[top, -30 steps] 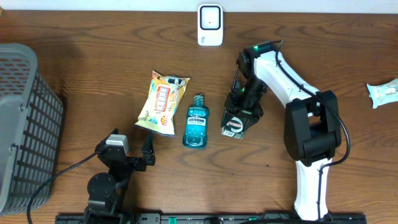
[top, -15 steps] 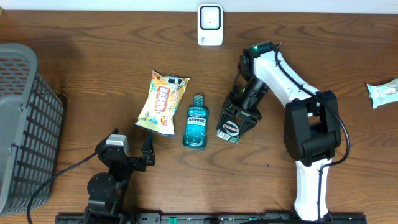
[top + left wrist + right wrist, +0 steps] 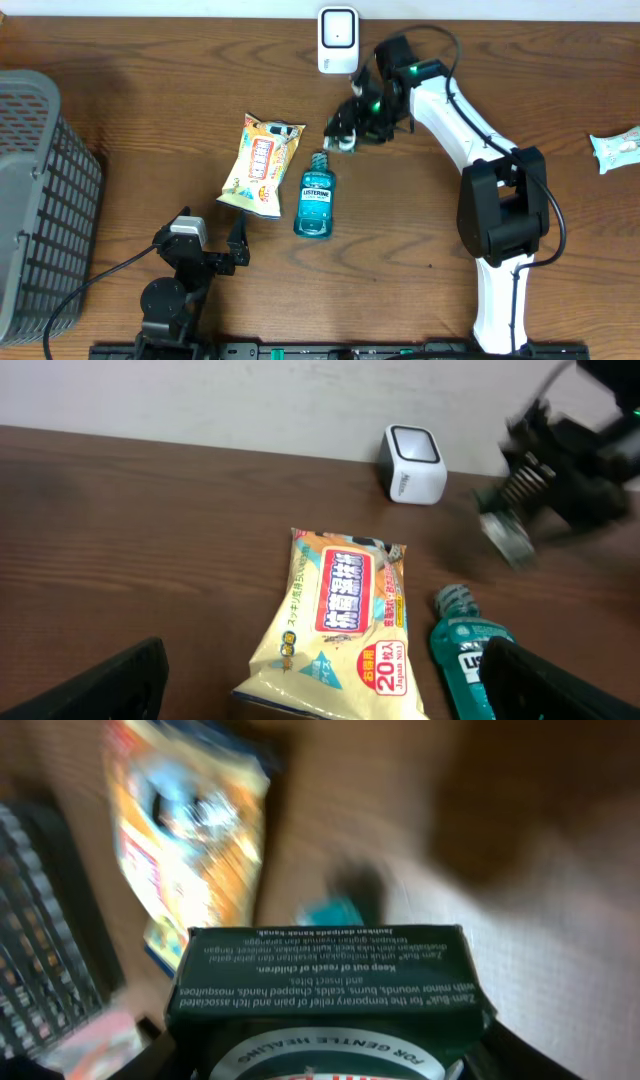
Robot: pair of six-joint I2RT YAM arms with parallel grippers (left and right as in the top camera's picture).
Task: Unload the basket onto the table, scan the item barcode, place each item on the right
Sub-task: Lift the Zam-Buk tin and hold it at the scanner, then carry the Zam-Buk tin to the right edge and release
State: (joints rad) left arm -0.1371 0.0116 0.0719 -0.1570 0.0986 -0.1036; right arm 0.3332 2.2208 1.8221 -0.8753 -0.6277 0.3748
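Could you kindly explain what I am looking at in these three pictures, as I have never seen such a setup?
Two robot arms work at a wooden table. One picture looks down from above; the other two come from a camera on each wrist. The right gripper holds a green ointment box in the air near the white scanner. The left gripper rests open, holding nothing. On the table lie a yellow wipes pack, a Listerine bottle, a grey basket and a small packet.

Right arm (image 3: 470,125): white shells, black joints, green light (image 3: 410,70). Left arm (image 3: 175,280): black, grey cap (image 3: 185,227), trailing black cable (image 3: 90,280). Left gripper (image 3: 325,685) black.
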